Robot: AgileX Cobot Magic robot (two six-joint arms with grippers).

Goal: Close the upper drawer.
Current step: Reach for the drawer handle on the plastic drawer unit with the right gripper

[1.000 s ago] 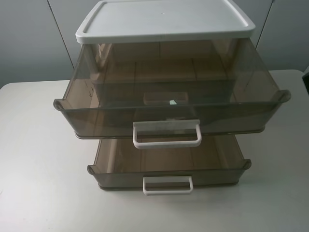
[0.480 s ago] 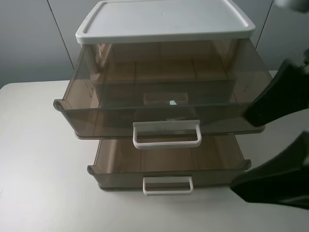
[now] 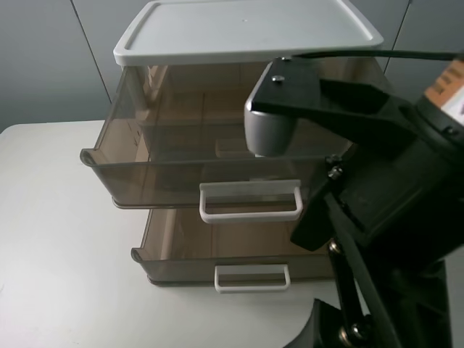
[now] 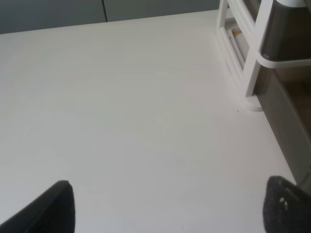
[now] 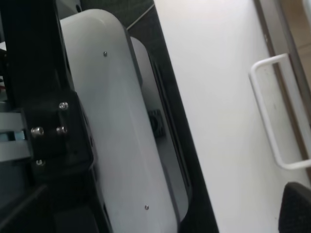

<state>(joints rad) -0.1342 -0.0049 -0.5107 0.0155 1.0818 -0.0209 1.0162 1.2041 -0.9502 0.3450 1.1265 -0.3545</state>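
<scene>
The upper drawer [image 3: 145, 174] is translucent smoky brown and stands pulled out from under the white cabinet top [image 3: 246, 29]. Its wide white loop handle [image 3: 250, 201] faces front. My right arm [image 3: 377, 188] looms over the drawer's right half, close to the camera, and hides that side. My right gripper [image 5: 158, 211] shows one dark fingertip [image 5: 296, 208] at the frame edge, so its jaws stand wide apart and empty. A white drawer handle [image 5: 274, 116] lies near it; I cannot tell which drawer's. My left gripper [image 4: 170, 208] is open and empty over the table beside the cabinet frame [image 4: 252, 58].
A shallower brown drawer [image 3: 181, 254] with a narrower white handle [image 3: 251, 278] is also pulled out at the bottom. The white table [image 3: 58, 239] extends to the left. In the right wrist view the robot's white and black body [image 5: 107, 121] fills the left side.
My right arm has swung in from the right and now covers the right half of the exterior view. The drawers have not moved.
</scene>
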